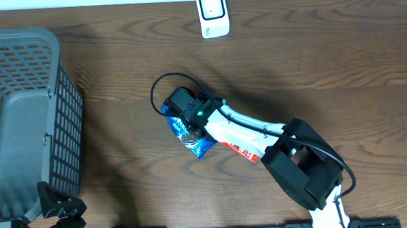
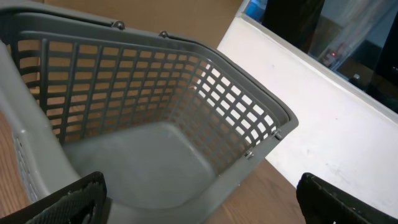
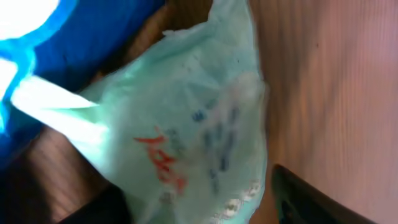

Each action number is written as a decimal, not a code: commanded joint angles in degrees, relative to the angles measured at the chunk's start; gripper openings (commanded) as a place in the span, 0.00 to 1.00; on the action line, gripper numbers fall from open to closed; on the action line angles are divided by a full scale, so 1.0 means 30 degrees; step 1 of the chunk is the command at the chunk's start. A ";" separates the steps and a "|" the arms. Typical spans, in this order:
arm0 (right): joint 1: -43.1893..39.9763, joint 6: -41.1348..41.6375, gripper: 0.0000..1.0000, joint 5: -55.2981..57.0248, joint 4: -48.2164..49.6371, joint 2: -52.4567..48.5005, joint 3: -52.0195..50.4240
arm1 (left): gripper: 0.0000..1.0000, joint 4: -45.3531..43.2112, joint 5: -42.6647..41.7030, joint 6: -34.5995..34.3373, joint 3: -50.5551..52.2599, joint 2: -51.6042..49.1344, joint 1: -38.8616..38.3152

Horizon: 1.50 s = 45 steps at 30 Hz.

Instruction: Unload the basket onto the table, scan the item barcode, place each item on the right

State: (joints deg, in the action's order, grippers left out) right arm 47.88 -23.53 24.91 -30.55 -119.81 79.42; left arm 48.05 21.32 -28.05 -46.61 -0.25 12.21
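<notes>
Two crinkled packets (image 1: 197, 147), one blue and one pale green with red print, lay at the centre of the frame. No barcode could be made out. The right gripper (image 1: 186, 112) was seen directly over them; whether either was pinched could not be told. A firm hold near one edge would probably be best, leaving the printed faces uncovered for the scanner (image 1: 212, 13), top centre. The left gripper (image 1: 61, 214), lower left by the basket (image 1: 20, 118), was spread wide.

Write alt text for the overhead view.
The right end effector is over a blue packet in the middle of the wooden table. A white scanner stands at the far edge, a grey basket at left.
</notes>
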 commanded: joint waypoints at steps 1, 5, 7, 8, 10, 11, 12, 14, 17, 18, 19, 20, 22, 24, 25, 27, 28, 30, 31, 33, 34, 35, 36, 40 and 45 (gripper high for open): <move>-0.0051 0.0117 0.49 -0.0874 -0.0342 -0.1931 -0.0495 | 0.98 -0.0015 0.0117 0.0328 -0.0036 0.0015 -0.0058; -0.0189 0.0568 0.40 -0.2841 -0.0874 -0.1982 -0.0503 | 0.98 -0.0015 0.0117 0.0328 -0.0036 0.0015 -0.0058; -0.0401 0.0765 0.24 -0.3628 -0.0962 -0.1982 -0.0495 | 0.98 -0.0015 0.0117 0.0335 -0.0036 0.0015 -0.0058; -0.0539 0.0780 0.15 -0.3956 -0.0976 -0.1982 -0.0495 | 0.98 -0.0015 0.0117 0.0328 -0.0036 0.0015 -0.0058; -0.0729 0.1122 0.08 -0.4393 -0.1107 -0.1865 -0.0408 | 0.98 -0.0015 0.0117 0.0328 -0.0036 0.0015 -0.0058; -0.0794 0.1144 0.03 -0.4663 -0.1355 -0.1763 -0.0255 | 0.98 -0.0015 0.0117 0.0328 -0.0036 0.0015 -0.0058; -0.0838 0.1464 0.01 -0.4940 -0.1741 -0.1596 0.0007 | 0.98 -0.0015 0.0117 0.0328 -0.0036 0.0015 -0.0058; -0.0962 0.2404 0.01 -0.5595 -0.2929 -0.1188 0.0845 | 0.98 -0.0015 0.0117 0.0328 -0.0036 0.0015 -0.0058; -0.1450 0.2907 0.01 -0.9602 -0.6790 -0.0291 0.3359 | 0.98 -0.0015 0.0117 0.0328 -0.0036 0.0015 -0.0058; -0.1712 0.2907 0.01 -1.1154 -0.7985 -0.0022 0.4189 | 0.98 -0.0015 0.0117 0.0328 -0.0036 0.0015 -0.0058; -0.2091 0.2892 0.01 -1.2976 -0.9318 0.0248 0.5158 | 0.98 -0.0015 0.0117 0.0328 -0.0036 0.0015 -0.0058; -0.2455 0.2885 0.01 -1.4418 -1.0316 0.0444 0.5938 | 0.98 -0.0015 0.0117 0.0328 -0.0036 0.0015 -0.0058; -0.3271 0.2659 0.01 -1.7245 -1.1941 0.0656 0.7264 | 0.98 -0.0015 0.0117 0.0328 -0.0036 0.0015 -0.0058; -0.4146 0.2608 0.01 -2.0196 -1.2845 0.0685 0.8000 | 0.98 -0.0015 0.0117 0.0328 -0.0036 0.0015 -0.0058; -0.4648 0.2586 0.01 -2.1821 -1.3092 0.0685 0.8109 | 0.98 -0.0015 0.0117 0.0335 -0.0036 0.0015 -0.0058; -0.5595 0.2543 0.01 -2.4050 -1.3340 0.0678 0.8021 | 0.98 -0.0015 0.0117 0.0328 -0.0036 0.0015 -0.0058; -0.6186 0.2521 0.01 -2.5288 -1.3413 0.0678 0.7861 | 0.98 -0.0015 0.0117 0.0328 -0.0036 0.0015 -0.0058; -0.7125 0.2200 0.01 -2.7088 -1.3559 0.0678 0.7526 | 0.98 -0.0015 0.0117 0.0328 -0.0036 0.0015 -0.0058; -0.7584 0.2215 0.01 -2.6746 -1.3573 0.0678 0.7344 | 0.98 -0.0015 0.0117 0.0328 -0.0036 0.0015 -0.0058; -0.7992 0.3045 0.10 -2.4465 -1.3719 0.0678 0.7082 | 0.98 -0.0015 0.0117 0.0328 -0.0036 0.0015 -0.0058; -0.8065 0.3534 0.18 -2.3219 -1.3967 0.0678 0.7031 | 0.98 -0.0015 0.0117 0.0328 -0.0036 0.0015 -0.0058; -0.8029 0.3738 0.30 -2.2331 -1.4258 0.0678 0.7031 | 0.98 -0.0015 0.0117 0.0328 -0.0036 0.0015 -0.0058; -0.7883 0.3912 0.99 -2.1770 -1.4586 0.0678 0.7031 | 0.98 -0.0015 0.0117 0.0328 -0.0036 0.0015 -0.0058; -0.7089 0.4065 0.99 -1.8600 -1.4644 0.0685 0.7031 | 0.98 -0.0015 0.0117 0.0328 -0.0036 0.0015 -0.0058; -0.5865 0.7526 0.99 -1.1038 -1.4163 0.0685 0.6987 | 0.98 -0.0015 0.0117 0.0335 -0.0036 0.0015 -0.0058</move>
State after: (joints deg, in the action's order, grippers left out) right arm 28.34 -7.25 -23.29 -73.41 -118.54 100.75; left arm 48.07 21.32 -28.05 -46.61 -0.25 12.21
